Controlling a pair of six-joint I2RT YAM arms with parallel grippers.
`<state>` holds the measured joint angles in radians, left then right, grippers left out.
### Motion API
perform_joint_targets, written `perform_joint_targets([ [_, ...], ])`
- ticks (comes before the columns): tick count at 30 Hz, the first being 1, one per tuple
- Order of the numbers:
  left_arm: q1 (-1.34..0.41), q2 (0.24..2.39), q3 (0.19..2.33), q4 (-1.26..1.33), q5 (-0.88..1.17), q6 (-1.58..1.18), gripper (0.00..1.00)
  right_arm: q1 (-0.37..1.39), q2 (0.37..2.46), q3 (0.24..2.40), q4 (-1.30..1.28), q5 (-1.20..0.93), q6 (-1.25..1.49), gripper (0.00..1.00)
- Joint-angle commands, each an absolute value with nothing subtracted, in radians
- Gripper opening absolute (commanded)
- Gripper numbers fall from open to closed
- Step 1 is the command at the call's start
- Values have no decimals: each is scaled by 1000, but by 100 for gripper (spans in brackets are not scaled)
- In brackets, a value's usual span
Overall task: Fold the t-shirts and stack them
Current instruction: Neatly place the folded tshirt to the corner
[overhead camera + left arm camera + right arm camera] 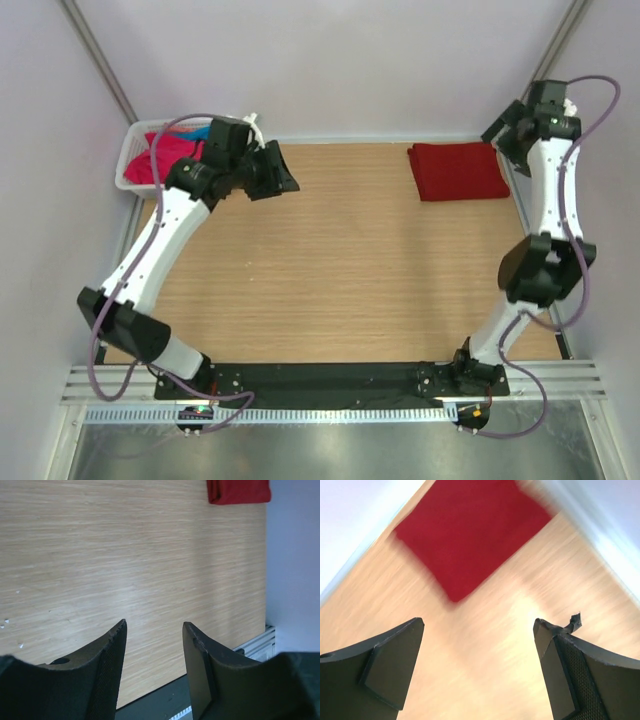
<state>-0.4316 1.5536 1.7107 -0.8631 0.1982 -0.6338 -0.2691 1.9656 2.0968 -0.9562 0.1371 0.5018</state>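
The left gripper (154, 631) has its two black fingers apart, and nothing is between them. Below it there is only the bare wooden table (125, 555). The white basket (133, 162) sits just behind this gripper, at the far left corner of the table. A pink shirt (158, 163) lies bunched up in the basket, and a bit of blue cloth (198, 131) peeks out next to it. The left arm hides part of the basket. The dark red shirt (239, 491) is well away from this gripper, on the other side of the table.

The right gripper (477, 630) has its fingers spread wide, and it holds nothing. The dark red shirt lies flat on the table just ahead of it and does not touch the fingers. The shirt is folded into a neat square shape. It rests alone near the far right corner, close to the wall. The right wrist view is blurry, so the small parts of the shirt cannot be made out.
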Motion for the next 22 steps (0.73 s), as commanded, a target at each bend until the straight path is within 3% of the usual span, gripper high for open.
perform_joint_targets([
  [1, -442, 1476, 1632, -835, 218, -632, 50, -71, 1690, 1878, -1054, 74, 508, 100],
  [5, -462, 1382, 1542, -827, 238, -640, 54, 53, 1473, 1673, -1085, -58, 532, 100],
  [11, -503, 1276, 1439, -871, 227, -656, 100, 78, 1111, 1439, -1003, -241, 592, 100],
  [16, -502, 1212, 1434, -867, 225, -650, 100, 77, 1002, 1368, -1025, -347, 635, 100],
  [22, -503, 1200, 1454, -822, 268, -655, 100, 77, 957, 1365, -1009, -328, 641, 100],
])
